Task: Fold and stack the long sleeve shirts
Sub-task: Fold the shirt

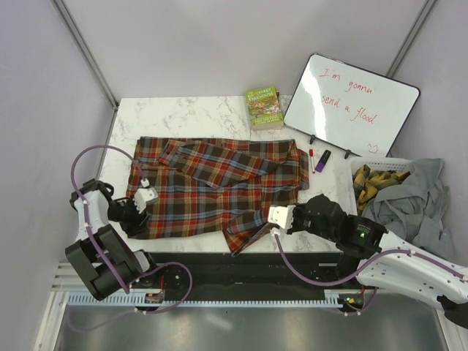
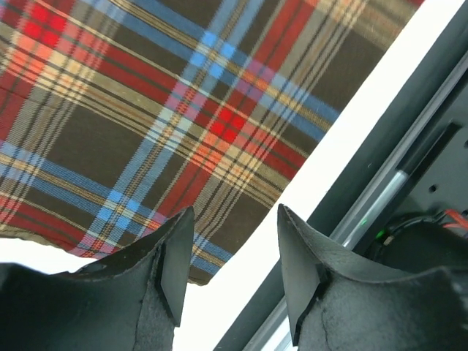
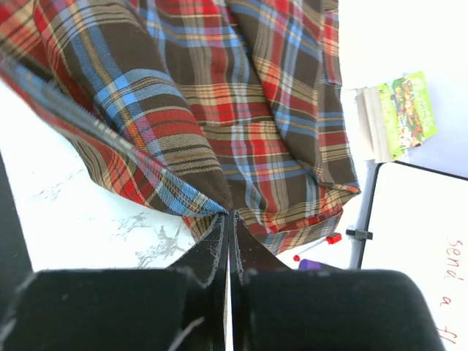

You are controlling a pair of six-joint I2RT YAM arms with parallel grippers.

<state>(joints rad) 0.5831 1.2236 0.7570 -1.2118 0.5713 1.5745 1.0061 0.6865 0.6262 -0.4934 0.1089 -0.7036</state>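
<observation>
A plaid flannel shirt (image 1: 219, 183) in red-orange, brown and blue lies spread on the white marble table (image 1: 183, 113). My right gripper (image 1: 272, 221) is shut on the shirt's lower right hem; in the right wrist view the cloth (image 3: 183, 131) is pinched at the tips of the gripper (image 3: 230, 218). My left gripper (image 1: 140, 205) is open over the shirt's lower left corner; in the left wrist view the plaid edge (image 2: 183, 146) lies just beyond the open gripper (image 2: 235, 252), with nothing between the fingers.
A white basket (image 1: 380, 179) at the right holds a yellow plaid garment and a grey garment (image 1: 417, 194). A whiteboard (image 1: 351, 106), a green book (image 1: 264, 107) and markers (image 1: 318, 159) stand at the back right. The table's near edge and a black rail run below.
</observation>
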